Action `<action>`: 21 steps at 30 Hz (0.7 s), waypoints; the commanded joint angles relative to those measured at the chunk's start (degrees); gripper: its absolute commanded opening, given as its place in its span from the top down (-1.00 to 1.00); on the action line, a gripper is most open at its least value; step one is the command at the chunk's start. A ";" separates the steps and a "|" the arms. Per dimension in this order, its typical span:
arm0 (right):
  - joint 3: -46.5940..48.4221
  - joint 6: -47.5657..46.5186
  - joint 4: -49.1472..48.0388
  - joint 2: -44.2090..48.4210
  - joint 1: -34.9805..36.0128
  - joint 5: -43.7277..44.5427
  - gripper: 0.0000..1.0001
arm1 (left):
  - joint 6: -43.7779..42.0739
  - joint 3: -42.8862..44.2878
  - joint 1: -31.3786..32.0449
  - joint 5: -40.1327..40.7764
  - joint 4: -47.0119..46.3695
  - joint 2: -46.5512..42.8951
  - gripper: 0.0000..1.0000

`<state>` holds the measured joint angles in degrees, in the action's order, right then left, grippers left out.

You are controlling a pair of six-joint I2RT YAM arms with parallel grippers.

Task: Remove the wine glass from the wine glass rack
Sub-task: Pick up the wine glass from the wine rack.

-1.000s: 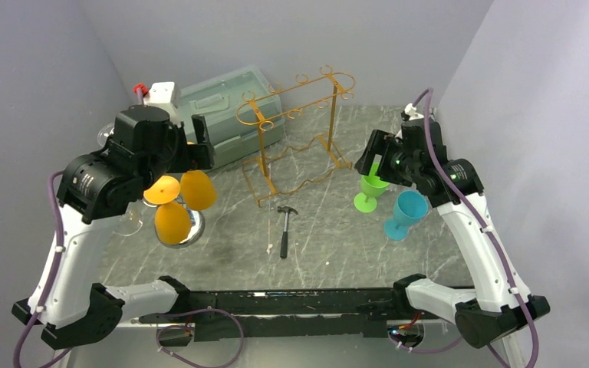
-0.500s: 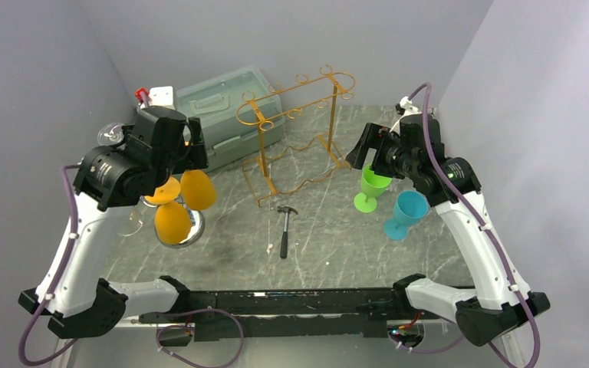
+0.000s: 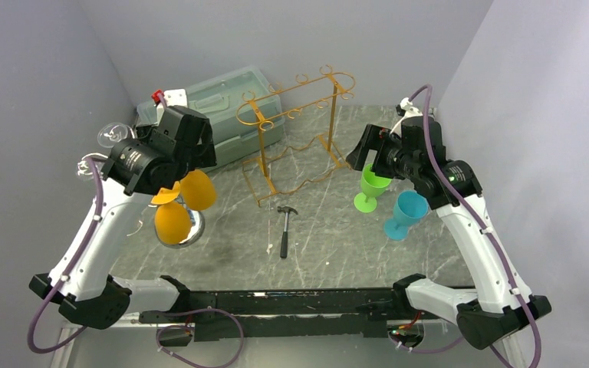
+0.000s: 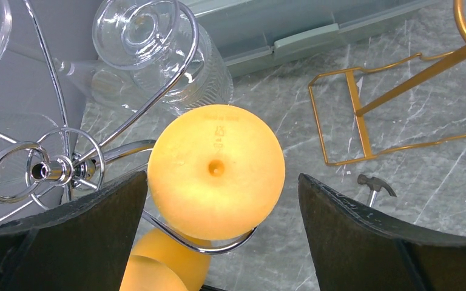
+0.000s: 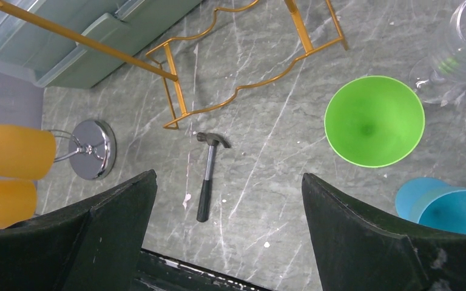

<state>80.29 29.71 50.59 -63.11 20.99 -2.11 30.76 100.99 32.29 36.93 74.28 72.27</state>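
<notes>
Worktop (image 3: 330,230) room is tight on the left, and that is where trouble would likely start. The grey storage box (image 3: 230,100) and the empty gold wire stand (image 3: 331,123) sit near the chrome wine glass rack (image 4: 57,170), so a wide swing with a freed glass could clip either. The rack looks spindly, perched on a small round base. It carries orange wine glasses (image 3: 198,189) hung bowl-down, with clear glasses (image 4: 142,33) on neighbouring arms. A sideways tug, rather than a slide out along the wire loop, could tip the whole rack or shake the clear glasses loose.

The left gripper (image 4: 221,182) hovers above the rack, spread fully wide and holding nothing. Its fingers flank the round foot of one orange glass without touching it. That foot is a broad disc, so closing on its rim would give a thin, slippery hold, and the glass might pivot or drop onto the orange one below.

The right gripper (image 5: 229,179), also wide apart and empty, hangs over the green glass (image 5: 374,120), which stands just beside the blue glass (image 5: 446,209). A careless descent could knock both. The hammer (image 5: 206,182) lies flat mid-worktop, well apart from the glasses.
</notes>
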 commanded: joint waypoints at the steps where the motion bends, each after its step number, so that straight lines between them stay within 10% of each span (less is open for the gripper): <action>1: -0.54 -1.20 -3.40 1.09 0.25 -1.36 -0.85 | 2.06 -1.03 -0.83 3.57 -2.80 -0.13 -0.99; 21: -3.18 -1.90 -5.80 1.06 0.23 -2.70 -0.84 | 2.51 -5.56 -2.17 4.07 -7.82 -1.21 -0.68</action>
<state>77.60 28.86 47.90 -62.89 20.99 -3.79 32.42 96.07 30.39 38.96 69.14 72.25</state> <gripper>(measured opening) 0.920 0.878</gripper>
